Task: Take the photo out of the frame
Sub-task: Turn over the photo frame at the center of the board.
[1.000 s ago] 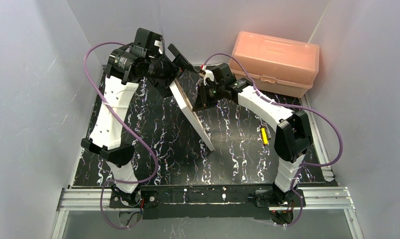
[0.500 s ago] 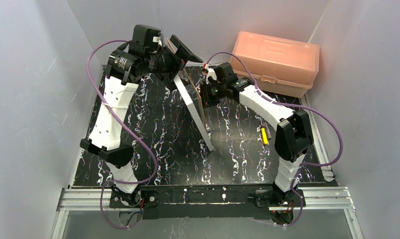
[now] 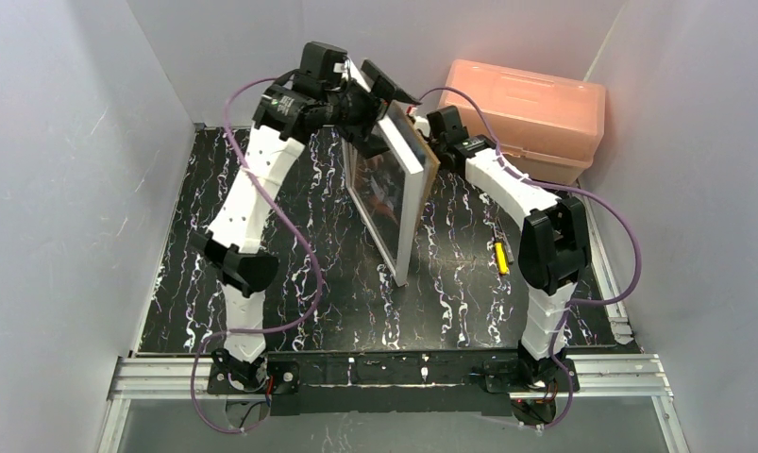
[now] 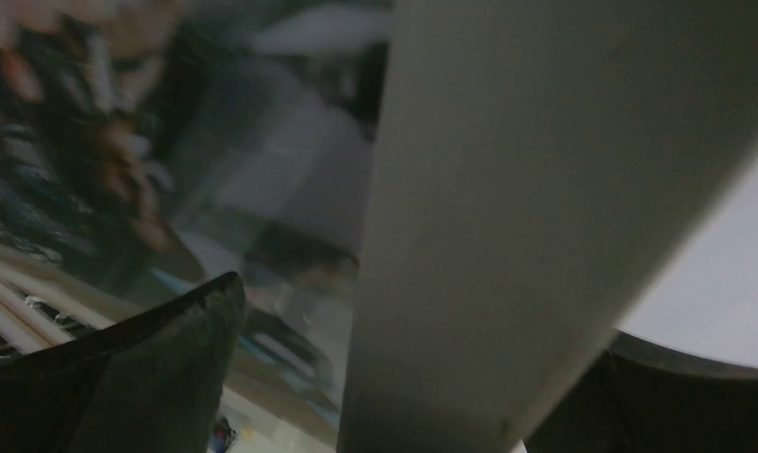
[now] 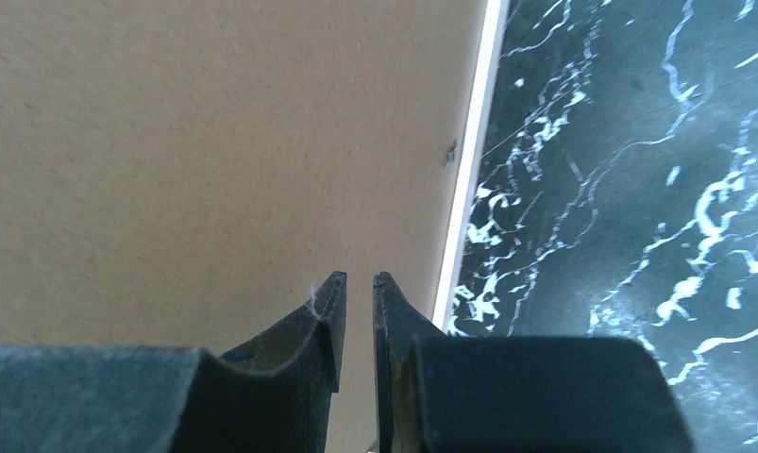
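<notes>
The frame (image 3: 411,209) stands tilted on its lower end on the black marbled table (image 3: 290,255), white border toward the camera. The photo (image 3: 382,193), reddish-brown and dark, shows inside the frame's front; in the left wrist view it is a blur (image 4: 167,142). My left gripper (image 3: 373,90) is open around the frame's top edge; the white edge (image 4: 507,208) fills the space between its fingers (image 4: 158,368). My right gripper (image 3: 421,128) is behind the frame, shut on a thin part of the brown backing board (image 5: 195,160).
A pink plastic box (image 3: 524,118) stands at the back right, just behind the right arm. A small yellow object (image 3: 500,257) lies on the table to the right of the frame. Grey walls close in on three sides.
My left arm has swung right, and the frame has turned so its front and the photo now show. My right gripper has moved to the right behind the frame.
</notes>
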{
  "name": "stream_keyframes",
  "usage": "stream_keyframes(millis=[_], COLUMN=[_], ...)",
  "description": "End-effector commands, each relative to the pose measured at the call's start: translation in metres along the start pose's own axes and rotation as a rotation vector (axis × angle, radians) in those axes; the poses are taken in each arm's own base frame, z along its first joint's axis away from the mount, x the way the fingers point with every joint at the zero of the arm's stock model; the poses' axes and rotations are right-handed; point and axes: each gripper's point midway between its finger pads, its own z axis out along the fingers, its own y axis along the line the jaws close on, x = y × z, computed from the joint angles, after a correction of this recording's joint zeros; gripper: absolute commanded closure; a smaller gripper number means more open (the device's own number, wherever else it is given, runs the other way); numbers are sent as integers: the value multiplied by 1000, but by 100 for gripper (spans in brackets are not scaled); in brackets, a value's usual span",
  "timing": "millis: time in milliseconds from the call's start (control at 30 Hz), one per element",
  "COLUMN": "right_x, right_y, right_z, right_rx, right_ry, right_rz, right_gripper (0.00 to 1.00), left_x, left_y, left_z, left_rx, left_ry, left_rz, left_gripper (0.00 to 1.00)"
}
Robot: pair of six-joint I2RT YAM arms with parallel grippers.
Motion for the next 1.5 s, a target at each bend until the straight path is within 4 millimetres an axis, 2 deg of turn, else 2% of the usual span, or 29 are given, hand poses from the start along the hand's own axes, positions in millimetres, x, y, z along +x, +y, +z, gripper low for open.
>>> stream_keyframes(millis=[0, 100, 167, 333, 433, 567, 700, 833, 1000, 1167, 1300, 1400, 1467], right_x=[-38, -47, -54, -63, -61, -56, -46, -37, -21, 1, 16, 23, 35], right_y=[2, -18, -29, -43, -46, -45, -46, -49, -54, -76, -102, -111, -114], right_z=[-13, -18, -23, -22, -19, -17, -15, -10, 2, 20, 29, 28, 28], right_rx=[-56, -58, -69, -114, -134, -174, -201, -281, -374, -361, -214, -102, -2], right_ry=[-89, -116, -136, -145, -138, -143, -133, -151, -205, -210, -178, -138, -66], right_rz=[-83, -62, -54, -57, -50, -22, 24, 74, 148, 223, 230, 211, 199], right_gripper=[76, 76, 76, 77, 78, 79, 79, 80, 81, 80, 72, 59, 46], left_x=[-3, -10, -13, -15, -13, -12, -6, 5, 10, -7, -32, -51, -62], left_y=[-11, -15, -22, -65, -81, -74, -38, 10, 65, 129, 178, 206, 224], left_z=[29, 53, 61, 57, 56, 54, 50, 41, 8, -36, -69, -96, -112], left_rx=[44, 62, 91, 278, 348, 305, 164, 26, -133, -292, -378, -472, -561], left_ry=[23, 25, 23, 41, 75, 79, 76, 104, 131, 112, 40, -37, -83], left_rz=[-26, -49, -56, -41, -77, -143, -125, -58, 80, 164, 175, 225, 241], left_gripper=[1, 2, 2, 1, 2, 1, 2, 2, 1, 2, 2, 2, 2])
